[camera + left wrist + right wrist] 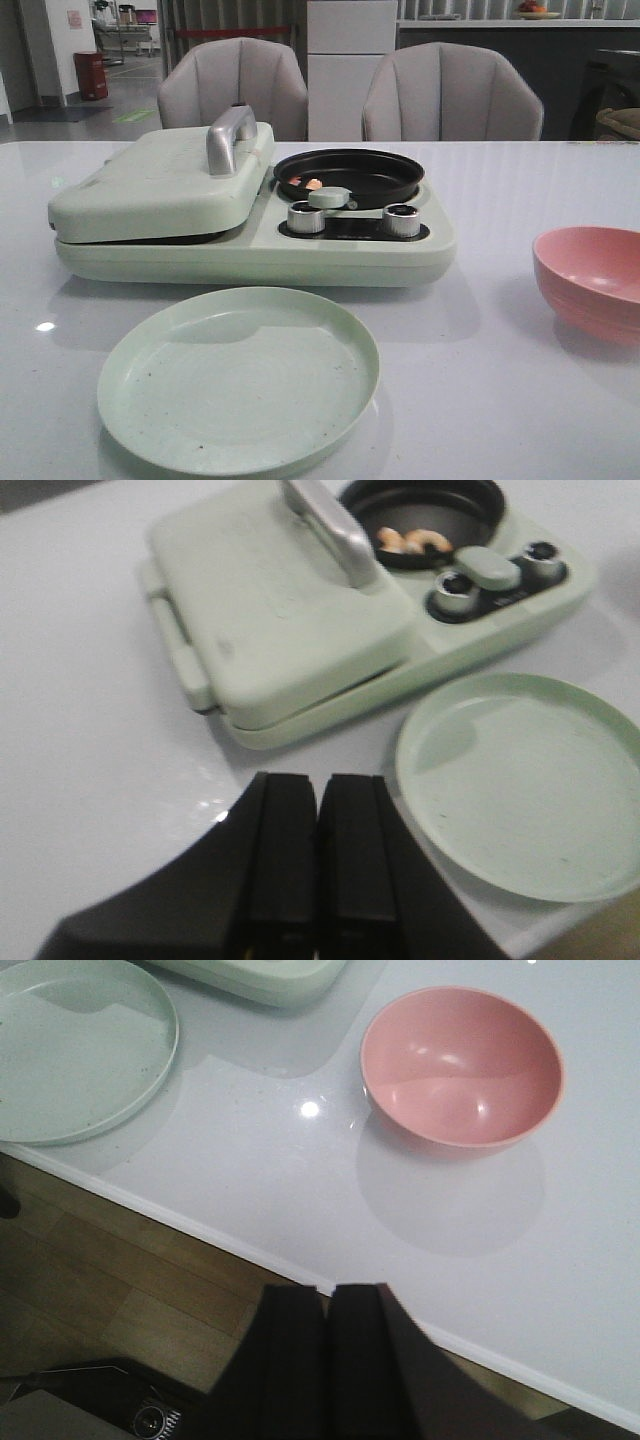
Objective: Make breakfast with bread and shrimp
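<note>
The pale green breakfast maker (250, 215) stands mid-table with its sandwich lid (160, 180) shut. No bread shows. Orange-pink shrimp (308, 184) lie in its small black pan (350, 175); they also show in the left wrist view (415, 542). My left gripper (318, 785) is shut and empty above the table, near the front left of the green plate (520, 780). My right gripper (328, 1295) is shut and empty, hanging over the table's front edge, short of the pink bowl (462, 1065). Neither gripper shows in the front view.
An empty pale green plate (238, 378) lies in front of the appliance. An empty pink bowl (592, 280) stands at the right. Two silver knobs (306, 217) sit on the appliance's front. Two grey chairs (232, 88) stand behind the table.
</note>
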Controlling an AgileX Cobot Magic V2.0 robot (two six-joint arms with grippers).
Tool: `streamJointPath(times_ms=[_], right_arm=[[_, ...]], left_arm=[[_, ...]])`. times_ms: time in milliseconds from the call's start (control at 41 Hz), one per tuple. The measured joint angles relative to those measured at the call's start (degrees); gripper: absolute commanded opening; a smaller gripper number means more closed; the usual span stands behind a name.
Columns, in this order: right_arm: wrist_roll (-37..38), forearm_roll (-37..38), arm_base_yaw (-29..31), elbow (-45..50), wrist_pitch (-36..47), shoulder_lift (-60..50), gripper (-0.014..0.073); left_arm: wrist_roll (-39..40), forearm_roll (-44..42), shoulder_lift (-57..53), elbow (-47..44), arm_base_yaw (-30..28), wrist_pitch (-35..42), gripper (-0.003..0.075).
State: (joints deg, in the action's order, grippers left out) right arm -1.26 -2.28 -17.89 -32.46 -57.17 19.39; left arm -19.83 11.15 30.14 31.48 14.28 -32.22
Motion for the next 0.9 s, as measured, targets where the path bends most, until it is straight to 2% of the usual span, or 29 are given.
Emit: streamJointPath(times_ms=[195,366,512,610,780,902], right_arm=[[0.0,0.0,0.0,0.0,0.0,0.0,0.0008],[0.0,0.0,0.0,0.0,0.0,0.0,0.0008],[0.0,0.0,0.0,0.0,0.0,0.0,0.0008],[0.0,0.0,0.0,0.0,0.0,0.0,0.0008],[0.0,0.0,0.0,0.0,0.0,0.0,0.0008],[0.0,0.0,0.0,0.0,0.0,0.0,0.0008]], left_arm=[[0.0,-1.54,-11.57,-8.91,-7.65,3.9,0.01],[1.0,-0.9,-21.29,-16.87,-10.02,7.79,0.01],[18.58,-10.16,-28.47,-24.5,-10.02,11.06,0.01],[25.79,-15.22,-30.36,-28.74,-10.02,12.79,0.01],[28.41,-16.75,-30.36,-31.64,-10.02,21.02,0.01],[26.91,-16.88,-30.36,-31.64,-10.02,25.11,0.01]])
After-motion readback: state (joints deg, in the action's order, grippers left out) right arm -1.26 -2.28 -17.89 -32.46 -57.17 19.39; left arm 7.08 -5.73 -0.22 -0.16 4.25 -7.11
